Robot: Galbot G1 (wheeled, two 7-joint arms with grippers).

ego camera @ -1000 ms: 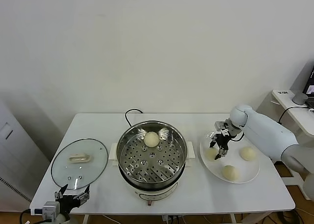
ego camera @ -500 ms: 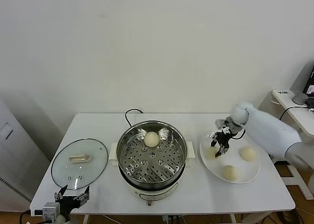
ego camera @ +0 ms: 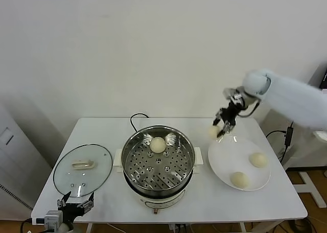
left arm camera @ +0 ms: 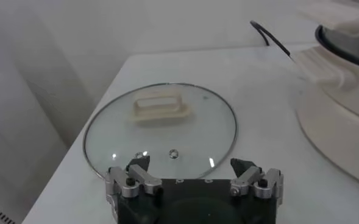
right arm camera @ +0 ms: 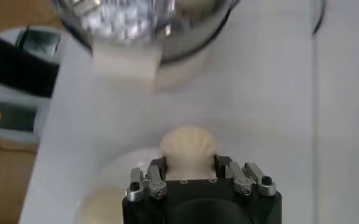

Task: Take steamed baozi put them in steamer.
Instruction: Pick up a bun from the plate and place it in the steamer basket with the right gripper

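Observation:
My right gripper point(ego camera: 220, 129) is shut on a pale cream baozi point(ego camera: 213, 133) and holds it in the air above the gap between the steamer and the white plate point(ego camera: 225, 156). In the right wrist view the baozi point(right arm camera: 188, 150) sits between the jaws of the gripper point(right arm camera: 189, 167). The shiny steel steamer point(ego camera: 190, 149) stands mid-table with one baozi point(ego camera: 157, 144) on its perforated tray. Two more baozi point(ego camera: 258, 160) point(ego camera: 239, 179) lie on the plate. My left gripper point(ego camera: 75, 206) is parked open at the table's front left corner; the left wrist view shows it point(left arm camera: 191, 170) empty.
A round glass lid point(ego camera: 82, 170) with a cream handle lies flat on the table left of the steamer; it also shows in the left wrist view point(left arm camera: 161, 129). The steamer's black cord point(ego camera: 135, 117) runs off the back of the table.
My right gripper has closed on a baozi from the plate and lifted it up and slightly toward the steamer. The plate now holds two. The left arm has not moved.

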